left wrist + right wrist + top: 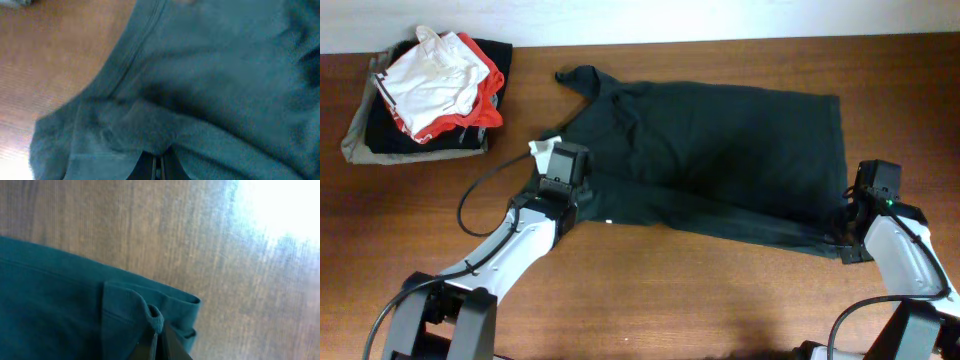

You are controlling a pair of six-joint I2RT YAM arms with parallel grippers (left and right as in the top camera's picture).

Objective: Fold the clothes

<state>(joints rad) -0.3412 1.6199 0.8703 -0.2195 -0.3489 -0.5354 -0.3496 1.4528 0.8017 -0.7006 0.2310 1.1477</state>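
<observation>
From overhead, the dark T-shirt point(720, 150) lies spread across the middle of the table point(650, 300), one sleeve pointing toward the far edge and no lettering showing. My left gripper point(563, 165) sits on its near-left part and my right gripper point(855, 215) at its near-right corner. At the far left a white garment with red-orange trim point(435, 80) lies on a stack over a grey-khaki garment point(355, 140), well apart from the job. My left wrist view gives what the overhead hides under my arm: my left gripper point(157, 167) is clamped together on a puckered ridge of the T-shirt point(225, 75), with a stitched seam running off toward bare table point(50, 60). My right wrist view shows my right gripper point(159, 342) pinched tight on the hemmed corner of the T-shirt point(50, 300), the cloth rolled over at the tips and plain table point(210, 240) beyond. Neither close view shows how the whole shirt lies; only the overhead does. I judge I am at the first fold, both ends of the near edge in hand. The next move calls for raising both grips evenly and carrying that edge across toward the far side, keeping the cloth taut between them so it does not sag or twist.
</observation>
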